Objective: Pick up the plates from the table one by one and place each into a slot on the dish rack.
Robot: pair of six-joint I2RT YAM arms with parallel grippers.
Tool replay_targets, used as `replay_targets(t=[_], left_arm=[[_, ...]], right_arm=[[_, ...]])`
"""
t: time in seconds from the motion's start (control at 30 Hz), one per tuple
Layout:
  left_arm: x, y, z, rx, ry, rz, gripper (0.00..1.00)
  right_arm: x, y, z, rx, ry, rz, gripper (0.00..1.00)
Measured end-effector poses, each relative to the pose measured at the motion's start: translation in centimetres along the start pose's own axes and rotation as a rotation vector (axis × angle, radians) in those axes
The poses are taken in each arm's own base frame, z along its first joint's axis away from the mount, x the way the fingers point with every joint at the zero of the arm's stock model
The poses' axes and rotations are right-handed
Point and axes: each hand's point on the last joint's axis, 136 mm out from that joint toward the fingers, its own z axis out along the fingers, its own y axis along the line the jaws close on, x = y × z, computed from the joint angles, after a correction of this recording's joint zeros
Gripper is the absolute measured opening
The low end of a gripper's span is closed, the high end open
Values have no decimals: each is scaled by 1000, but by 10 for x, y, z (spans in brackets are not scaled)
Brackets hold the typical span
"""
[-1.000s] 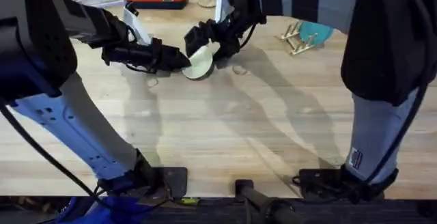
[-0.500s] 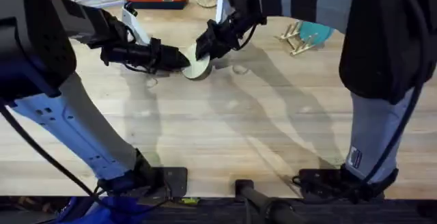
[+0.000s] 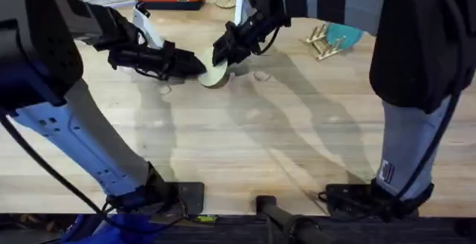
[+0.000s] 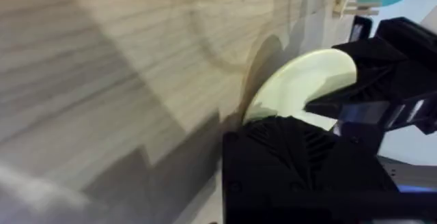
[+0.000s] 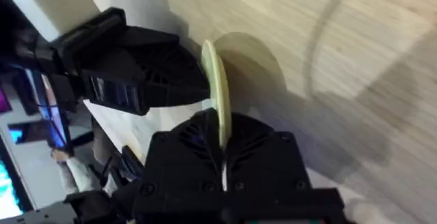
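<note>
Seen from overhead, a light wooden table [image 3: 245, 140] runs across the view. From the left, the left arm reaches inward across the far half of the table. Its black gripper [image 3: 195, 65] points right and closes on the left edge of a pale cream plate [image 3: 217, 73]. The left wrist view shows one black finger [image 4: 300, 162] lying over the near part of the plate [image 4: 300, 80], whose rim rests against the wood, casting a shadow beside it. How wide these jaws stand cannot be told exactly, but they have hold of the plate's edge.

The plate sits near the middle of the table's far half, tilted up on its edge, caught between the two grippers.

From the right, the right arm reaches across to the same plate. Its gripper [image 3: 227, 50] comes down onto the plate's upper right rim. In the right wrist view the plate [image 5: 217, 94] stands edge-on, running straight down into the narrow gap between that gripper's two black fingers [image 5: 184, 149], which are nearly closed on it. The left gripper [image 5: 136, 74] shows beyond, pressed to the plate's other side.

Farther right, well apart from the grippers, a small wooden dish rack [image 3: 324, 43] holds a teal plate [image 3: 346, 34].
</note>
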Motion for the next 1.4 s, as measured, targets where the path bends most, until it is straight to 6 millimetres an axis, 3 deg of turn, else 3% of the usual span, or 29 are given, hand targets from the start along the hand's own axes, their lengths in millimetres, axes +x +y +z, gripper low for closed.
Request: replay_targets(t=[0.2,0.37,0.47,0.77,1.1,1.4], left_arm=[[2,-10,-15,-118,19,54,40],[-9,-44,-43,-197,-45,176,40],[-5,-65,-60,-244,-73,227,40],[28,-116,-94,-335,-117,344,40],[69,-170,-121,-377,-208,477,40],[107,-190,-138,-471,-265,546,41]], right_arm=[[7,8,-2,0,17,-75,31],[8,17,-17,28,-1,-150,31],[8,25,-32,48,-22,-191,31],[13,45,-85,163,-93,-320,31],[24,50,-140,337,-159,-405,31],[38,51,-188,490,-212,-454,31]])
